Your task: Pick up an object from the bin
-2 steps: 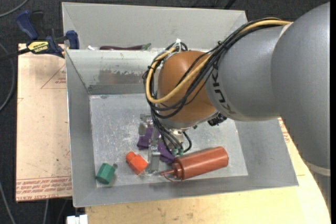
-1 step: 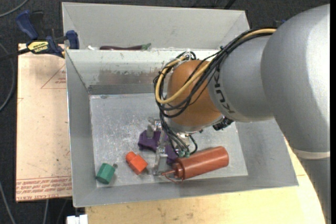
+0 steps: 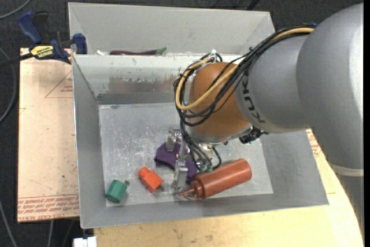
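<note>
Arm (image 3: pixel 324 78): large grey body entering from the right and covering the right rear part of the bin (image 3: pixel 124 136). Its wrist points down and to the left into the bin.

Bin: grey metal with sloped walls and a scuffed, flat floor. The loose things all lie in the front half of the floor. The rear half on the left is bare metal.

Orange cover (image 3: pixel 217 104): rounded, fitted on the wrist above the bin's middle. Yellow and black cables (image 3: pixel 199 89) loop across its left side.

Bottle (image 3: pixel 225 176): reddish-brown, lying on its side at front right. Its base is to the right and slightly raised in the view, and its narrow neck points left.

End effector (image 3: pixel 180 173): metal, hanging below the cover and low over the front centre of the floor. Its tip is just beside the bottle's neck. Whether it is spread, pressed together or pinching anything cannot be told from this view.

Purple piece (image 3: pixel 163 156): flat and irregular, lying at centre front. It is immediately left of the end effector, and its right side is hidden behind it. It is the nearest thing to the end effector together with the bottle.

Orange piece (image 3: pixel 150 179): small and stubby, on the floor left of the tip and in front of the purple piece, apart from both.

Green piece (image 3: pixel 117 190): small and cap-like, near the front left corner, well apart from the end effector.
</note>
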Available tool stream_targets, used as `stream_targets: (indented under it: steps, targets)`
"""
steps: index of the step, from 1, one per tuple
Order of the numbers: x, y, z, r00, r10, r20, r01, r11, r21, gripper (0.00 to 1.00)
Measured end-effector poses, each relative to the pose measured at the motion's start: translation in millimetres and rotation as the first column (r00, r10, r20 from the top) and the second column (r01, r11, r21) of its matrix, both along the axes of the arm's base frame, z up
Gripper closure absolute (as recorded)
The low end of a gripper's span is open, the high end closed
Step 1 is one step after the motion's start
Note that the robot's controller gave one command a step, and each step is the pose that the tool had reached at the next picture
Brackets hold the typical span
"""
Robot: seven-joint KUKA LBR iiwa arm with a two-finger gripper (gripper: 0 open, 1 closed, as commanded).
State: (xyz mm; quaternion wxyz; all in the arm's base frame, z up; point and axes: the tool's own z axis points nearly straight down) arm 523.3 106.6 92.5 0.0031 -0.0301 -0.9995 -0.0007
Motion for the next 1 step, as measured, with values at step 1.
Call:
stream_targets:
  steps: [1]
  targets:
    - [18.7, -25.9, 8.0, 0.994, -0.107, 0.006, 0.107, 0.994, 0.002, 0.0]
